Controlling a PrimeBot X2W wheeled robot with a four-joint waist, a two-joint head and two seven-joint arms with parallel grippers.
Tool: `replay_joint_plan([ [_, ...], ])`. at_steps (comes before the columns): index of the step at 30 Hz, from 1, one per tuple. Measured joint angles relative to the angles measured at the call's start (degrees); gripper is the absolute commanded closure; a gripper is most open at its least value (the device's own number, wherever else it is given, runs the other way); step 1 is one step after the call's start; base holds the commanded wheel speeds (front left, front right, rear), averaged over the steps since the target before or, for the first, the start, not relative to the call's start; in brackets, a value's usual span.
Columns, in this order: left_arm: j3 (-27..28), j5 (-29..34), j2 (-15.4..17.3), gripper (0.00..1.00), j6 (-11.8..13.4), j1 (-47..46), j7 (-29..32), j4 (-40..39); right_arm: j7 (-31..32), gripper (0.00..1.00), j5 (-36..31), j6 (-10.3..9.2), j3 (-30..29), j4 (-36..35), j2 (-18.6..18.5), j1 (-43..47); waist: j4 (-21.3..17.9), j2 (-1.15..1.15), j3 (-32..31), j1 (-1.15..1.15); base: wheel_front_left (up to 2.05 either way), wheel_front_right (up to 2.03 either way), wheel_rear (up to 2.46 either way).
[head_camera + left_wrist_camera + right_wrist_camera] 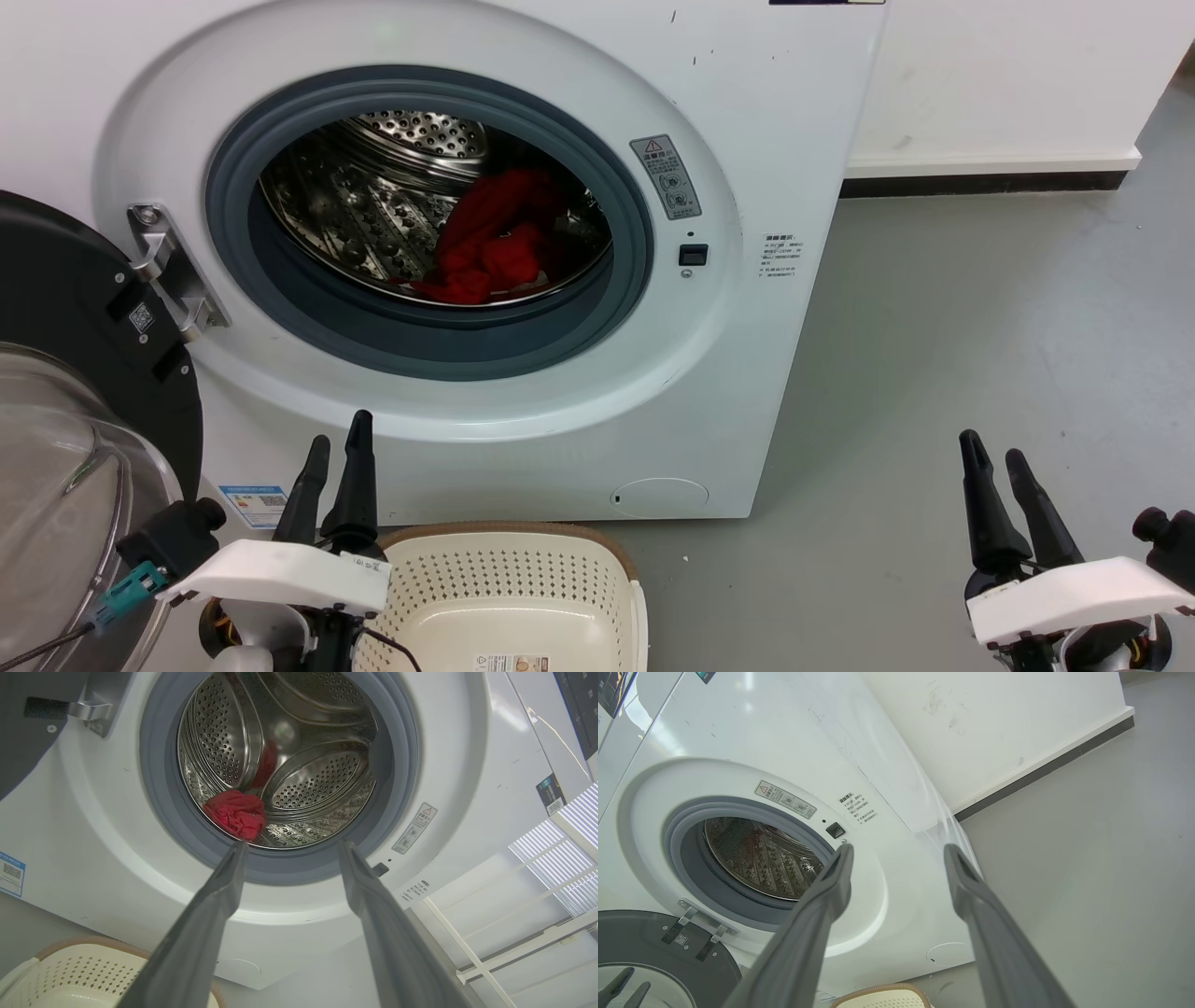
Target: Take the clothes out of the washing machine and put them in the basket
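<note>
Head view: the washing machine point(747, 140) stands with its door point(84, 373) swung wide to the left, so the round mouth inside the grey ring point(635, 233) is unobstructed. To the right of the cabinet lies bare grey floor point(980, 327), running back to a dark skirting point(990, 182). The clothes point(490, 243) – a red heap – lie low in the steel drum point(373, 205), right of its middle, their lower edge cut off by the ring. The basket point(504, 579) sits on the floor just in front of the machine's foot; its base carries a paper label point(512, 663) and no fabric, and its near side is cropped by the frame. The left gripper point(340, 427) hangs beside the basket's left rim, fingers parted, holding nothing. The right gripper point(991, 444) is well apart over open floor, also spread and empty.

Left wrist view: the two fingers point at the ring's lower lip, a wide gap between them. The red bundle rests at the drum's front lower left, just above the left fingertip point(239, 849); a red smear on the steel behind it looks like a reflection. A corner of the basket shows at the lower left.

Right wrist view: the fingers stand wide apart, aimed at the machine's right front corner. The drum is seen obliquely – red is only a faint glint there.
</note>
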Motion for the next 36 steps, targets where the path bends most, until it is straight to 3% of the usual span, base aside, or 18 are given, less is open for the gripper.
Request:
replay_joint_plan([
  [20,-1.1,16.16,0.71,0.0,-0.05,-0.8,-3.07,0.98,1.14,0.0,-15.3,0.0,0.3,-4.2,0.0,2.27,-0.09,0.0,-0.15,0.0,0.0,0.0,0.0],
  [36,-1.43,25.33,0.87,0.0,-0.05,-0.88,-5.34,1.32,0.83,0.0,-24.99,0.01,0.29,-6.41,0.0,3.37,-0.08,0.0,-0.19,0.01,0.0,0.0,0.0],
])
